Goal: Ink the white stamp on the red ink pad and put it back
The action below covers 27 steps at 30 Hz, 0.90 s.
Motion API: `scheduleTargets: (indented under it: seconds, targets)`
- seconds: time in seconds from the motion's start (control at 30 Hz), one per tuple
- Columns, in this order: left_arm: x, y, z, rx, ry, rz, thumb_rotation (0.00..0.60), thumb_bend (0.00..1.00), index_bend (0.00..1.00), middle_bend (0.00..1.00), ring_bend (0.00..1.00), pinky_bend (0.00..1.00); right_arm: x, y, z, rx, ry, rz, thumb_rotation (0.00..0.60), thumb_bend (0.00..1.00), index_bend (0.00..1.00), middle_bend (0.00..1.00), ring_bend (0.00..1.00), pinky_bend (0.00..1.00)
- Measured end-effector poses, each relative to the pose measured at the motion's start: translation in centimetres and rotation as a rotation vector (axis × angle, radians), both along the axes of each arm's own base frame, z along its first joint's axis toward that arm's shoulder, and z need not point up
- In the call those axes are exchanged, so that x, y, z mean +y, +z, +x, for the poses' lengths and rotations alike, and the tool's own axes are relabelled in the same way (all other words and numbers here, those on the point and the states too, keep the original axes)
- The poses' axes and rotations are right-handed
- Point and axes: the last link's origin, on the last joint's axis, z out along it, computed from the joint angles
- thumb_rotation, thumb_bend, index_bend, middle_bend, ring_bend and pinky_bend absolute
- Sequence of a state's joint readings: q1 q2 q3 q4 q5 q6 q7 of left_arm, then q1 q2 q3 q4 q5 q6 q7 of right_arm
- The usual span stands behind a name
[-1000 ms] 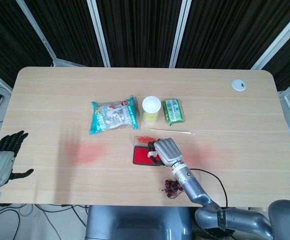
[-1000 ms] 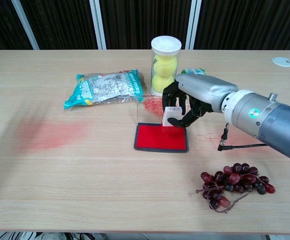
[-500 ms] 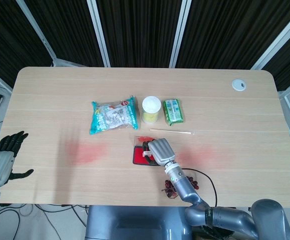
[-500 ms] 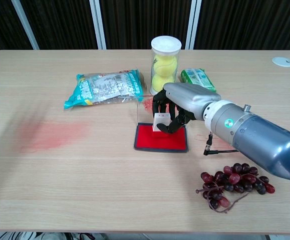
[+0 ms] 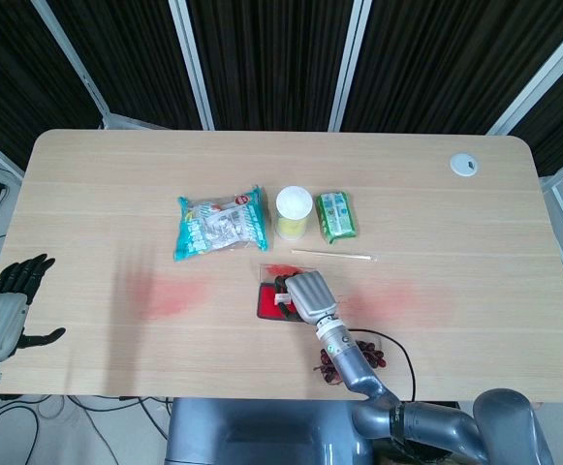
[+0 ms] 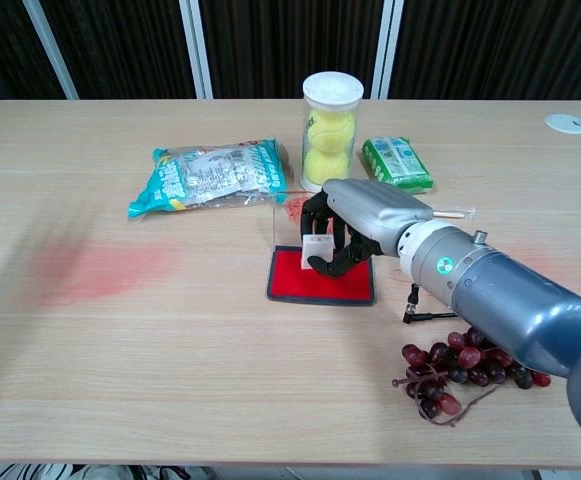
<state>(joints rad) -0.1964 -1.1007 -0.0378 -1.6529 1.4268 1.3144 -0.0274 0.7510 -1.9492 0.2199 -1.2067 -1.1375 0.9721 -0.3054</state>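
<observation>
My right hand (image 6: 355, 225) (image 5: 302, 292) grips the white stamp (image 6: 316, 248) and holds it over the red ink pad (image 6: 320, 283) (image 5: 265, 303) near the table's middle. The dark fingers (image 6: 332, 262) wrap around the stamp, so only part of its white body shows. I cannot tell whether its underside touches the red surface. The pad's clear lid (image 6: 273, 225) is open at its back edge. My left hand (image 5: 10, 305) hangs off the table's left edge with fingers spread and nothing in it.
Behind the pad stand a tube of tennis balls (image 6: 330, 130), a teal snack bag (image 6: 210, 177) and a green packet (image 6: 396, 163). A thin stick (image 6: 450, 212) lies to the right. A bunch of grapes (image 6: 468, 367) sits at the front right. Red smears (image 6: 100, 270) mark the tabletop.
My right hand has carried the stamp leftward, from the pad's right back corner to over its middle. The left hand has stayed still.
</observation>
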Motion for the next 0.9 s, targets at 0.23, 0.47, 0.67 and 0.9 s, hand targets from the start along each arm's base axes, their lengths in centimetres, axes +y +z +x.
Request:
scheduleTargets:
  seconds: [0.23,0.47,0.67,0.9]
  targets:
    - [0.0,0.0,0.0,0.000,0.000,0.001,0.600,0.01,0.00,0.00,0.00,0.00,-0.3,0.7,0.9,-0.040,0.012,-0.021,0.600,0.59,0.76,0.63,0.51,0.58]
    - [0.0,0.0,0.0,0.001,0.000,0.001,0.600,0.01,0.00,0.00,0.00,0.00,-0.4,1.5,1.4,-0.054,0.028,-0.037,0.600,0.59,0.76,0.63,0.51,0.58]
    - [0.0,0.0,0.0,0.000,0.000,0.002,0.600,0.02,0.00,0.00,0.00,0.00,0.0,0.8,0.6,-0.024,0.018,-0.024,0.600,0.59,0.76,0.63,0.51,0.58]
    - [0.0,0.0,0.0,0.001,-0.001,0.001,0.600,0.01,0.00,0.00,0.00,0.00,0.4,0.0,-0.1,0.006,0.024,-0.007,0.600,0.59,0.76,0.63,0.51,0.58]
